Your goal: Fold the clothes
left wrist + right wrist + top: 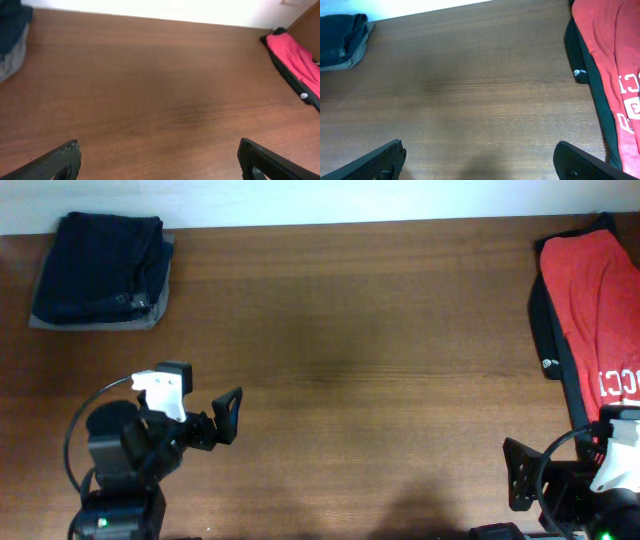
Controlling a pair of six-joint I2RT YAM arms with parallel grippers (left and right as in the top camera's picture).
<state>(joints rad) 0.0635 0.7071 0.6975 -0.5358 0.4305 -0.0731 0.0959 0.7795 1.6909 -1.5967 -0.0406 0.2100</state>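
The dark navy shorts point(100, 265) lie folded at the table's far left corner, on top of a folded grey-olive garment point(155, 315). They also show in the left wrist view point(12, 22) and the right wrist view point(340, 37). My left gripper point(232, 416) is open and empty, well up over bare wood at the front left, well short of the shorts; its fingers frame bare table point(159, 150). My right gripper point(514, 475) is open and empty at the front right point(479, 150).
A red T-shirt with white lettering point(595, 300) lies at the right edge on a black garment with a small white tag point(548, 363); both also show in the right wrist view point(610, 55). A white wall runs along the table's far edge point(350, 222).
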